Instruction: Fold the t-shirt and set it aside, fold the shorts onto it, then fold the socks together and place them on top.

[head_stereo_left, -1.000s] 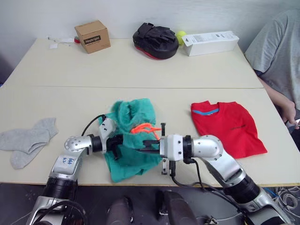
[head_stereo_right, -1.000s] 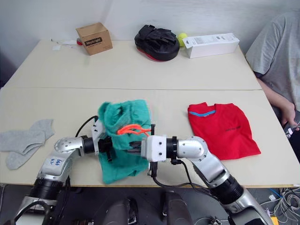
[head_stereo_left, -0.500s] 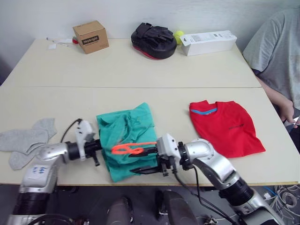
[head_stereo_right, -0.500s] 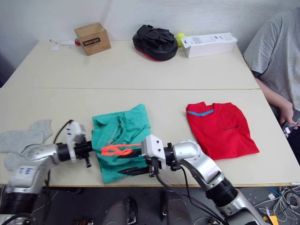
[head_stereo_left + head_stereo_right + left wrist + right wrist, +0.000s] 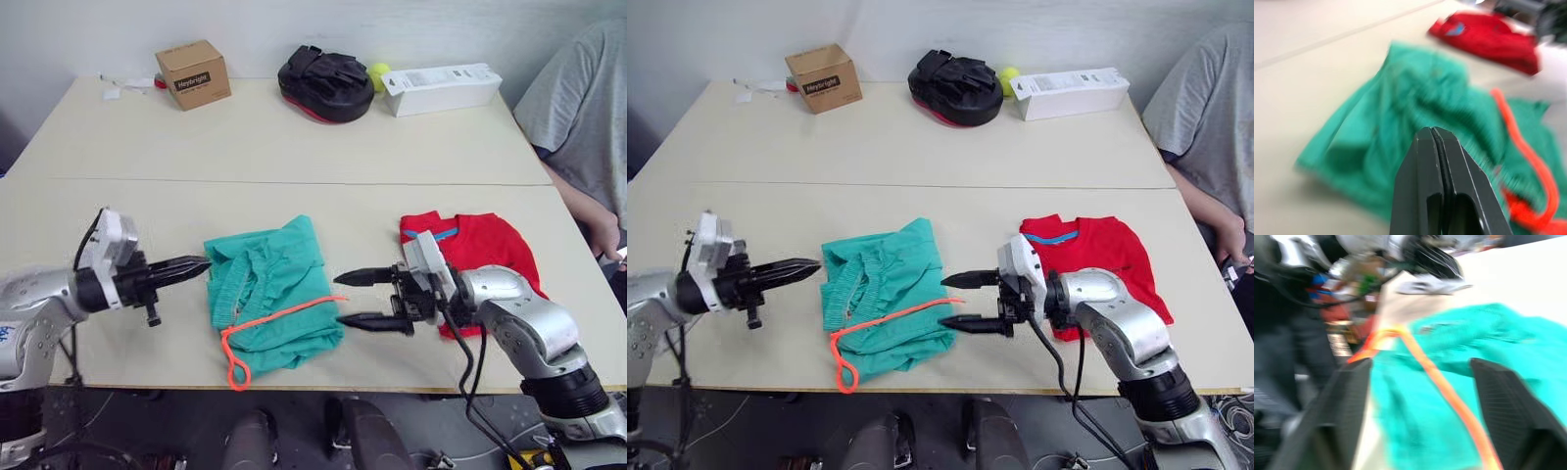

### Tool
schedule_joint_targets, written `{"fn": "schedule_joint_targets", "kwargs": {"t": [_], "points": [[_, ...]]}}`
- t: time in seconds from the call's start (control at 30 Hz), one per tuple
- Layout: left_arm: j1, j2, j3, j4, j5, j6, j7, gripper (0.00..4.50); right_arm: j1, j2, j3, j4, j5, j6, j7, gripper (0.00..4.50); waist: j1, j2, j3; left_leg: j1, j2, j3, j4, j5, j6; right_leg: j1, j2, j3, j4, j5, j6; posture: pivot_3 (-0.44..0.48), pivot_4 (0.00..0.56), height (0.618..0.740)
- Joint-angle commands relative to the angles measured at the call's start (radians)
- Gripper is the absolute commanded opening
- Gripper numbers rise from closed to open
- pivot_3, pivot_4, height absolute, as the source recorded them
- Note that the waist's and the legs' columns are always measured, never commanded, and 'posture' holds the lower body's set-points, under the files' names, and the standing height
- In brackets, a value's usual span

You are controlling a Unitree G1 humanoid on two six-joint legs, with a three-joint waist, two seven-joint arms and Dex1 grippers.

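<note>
This looks like a lab or test room, not a home. Two plain, pale tables [image 5: 294, 137] are pushed together in front of a bare white wall [image 5: 294, 24]. Odd things sit at the far edge: a small brown cardboard box [image 5: 193, 74], a black padded mitt [image 5: 325, 83], a yellow-green ball [image 5: 377, 72] and a long white box [image 5: 439, 88]. A person in a grey shirt [image 5: 578, 117] sits beside the table. Loose cables [image 5: 1215, 406] lie on the floor.
</note>
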Motion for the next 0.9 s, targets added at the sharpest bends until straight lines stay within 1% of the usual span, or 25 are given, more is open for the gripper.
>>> {"fn": "schedule_joint_targets", "kwargs": {"t": [0.03,0.1,0.13,0.17,0.2,0.3,0.4,0.47,0.6,0.67,0.77,0.83,0.9], "points": [[-0.077,-0.104,-0.106,-0.025,0.025,-0.036,0.070,0.00,-0.033,0.097,0.087,0.071,-0.192,-0.189,-0.077,1.70,0.000,0.000,0.000,0.000,0.000,0.000,0.000,0.000,-0.001,0.000,0.001,0.000,0.000,0.000,0.000,0.000,0.150,0.740],[-0.106,-0.171,-0.193,-0.008,0.091,-0.080,0.099,0.00,-0.044,0.154,0.139,0.124,-0.289,-0.271,-0.113,0.94,0.000,0.000,0.000,0.000,0.000,0.000,0.001,0.002,-0.002,0.000,0.001,0.001,0.001,0.001,0.001,0.000,0.150,0.740],[-0.115,-0.195,-0.235,0.010,0.139,-0.122,0.108,0.00,-0.047,0.182,0.156,0.151,-0.328,-0.304,-0.138,0.61,-0.002,0.000,0.000,-0.001,0.000,0.000,0.002,0.005,-0.007,0.000,0.002,0.001,0.001,0.001,0.002,0.000,0.150,0.740],[-0.123,-0.220,-0.267,0.035,0.180,-0.158,0.124,0.00,-0.048,0.202,0.173,0.175,-0.357,-0.326,-0.152,0.15,-0.003,0.000,0.000,0.000,0.000,0.001,0.002,0.005,-0.007,0.000,0.002,0.002,0.001,0.001,0.002,0.000,0.150,0.740],[-0.129,-0.241,-0.294,0.060,0.211,-0.179,0.141,0.00,-0.047,0.216,0.190,0.200,-0.393,-0.354,-0.169,0.04,-0.002,0.000,0.000,0.000,0.000,0.002,0.002,0.005,-0.007,-0.001,0.002,0.003,0.002,0.001,0.002,0.000,0.150,0.740],[-0.129,-0.248,-0.358,0.115,0.292,-0.250,0.131,0.00,-0.042,0.230,0.226,0.252,-0.467,-0.410,-0.184,0.04,-0.003,0.000,0.000,0.000,0.000,0.002,0.002,0.005,-0.007,-0.001,0.002,0.003,0.002,0.001,0.002,0.000,0.150,0.740],[-0.102,-0.234,-0.370,0.131,0.357,-0.255,0.183,0.00,-0.037,0.244,0.220,0.278,-0.494,-0.408,-0.223,0.04,-0.005,0.000,0.000,0.000,0.000,0.003,0.002,0.005,-0.007,-0.001,0.002,0.003,0.002,0.001,0.002,0.000,0.150,0.740],[-0.077,-0.221,-0.357,0.123,0.394,-0.249,0.225,0.00,-0.035,0.242,0.210,0.284,-0.508,-0.410,-0.238,0.04,-0.006,0.000,0.000,0.000,0.001,0.003,0.002,0.005,-0.007,-0.002,0.002,0.004,0.002,0.001,0.002,0.000,0.150,0.740],[0.003,-0.187,-0.283,0.090,0.435,-0.232,0.318,0.00,-0.017,0.220,0.176,0.266,-0.485,-0.410,-0.232,0.04,-0.010,0.000,0.000,0.001,0.001,0.002,0.002,0.005,-0.007,-0.001,0.002,0.004,0.003,0.001,0.002,0.000,0.150,0.740],[0.038,-0.169,-0.254,0.077,0.439,-0.229,0.340,0.00,-0.001,0.212,0.158,0.262,-0.478,-0.418,-0.233,0.04,-0.013,0.000,0.000,0.001,0.001,0.002,0.002,0.005,-0.007,-0.001,0.002,0.004,0.003,0.001,0.002,0.000,0.150,0.740],[0.070,-0.150,-0.232,0.064,0.427,-0.234,0.334,0.00,0.030,0.207,0.138,0.238,-0.451,-0.408,-0.229,0.04,-0.016,0.000,0.000,0.002,0.001,0.002,0.001,0.005,-0.005,-0.001,0.002,0.004,0.004,0.001,0.002,0.000,0.150,0.740],[0.070,-0.166,-0.205,0.068,0.406,-0.273,0.334,0.00,0.046,0.210,0.130,0.218,-0.425,-0.420,-0.211,0.04,-0.019,0.000,0.000,0.002,0.001,0.002,0.000,0.005,-0.004,-0.001,0.002,0.004,0.004,0.001,0.002,0.000,0.150,0.740],[0.047,-0.204,-0.153,0.072,0.334,-0.311,0.319,0.00,0.047,0.219,0.124,0.212,-0.416,-0.430,-0.214,0.04,-0.020,0.000,0.000,0.002,0.001,0.001,0.000,0.005,-0.004,-0.001,0.002,0.003,0.004,0.001,0.002,0.000,0.150,0.740]]}}
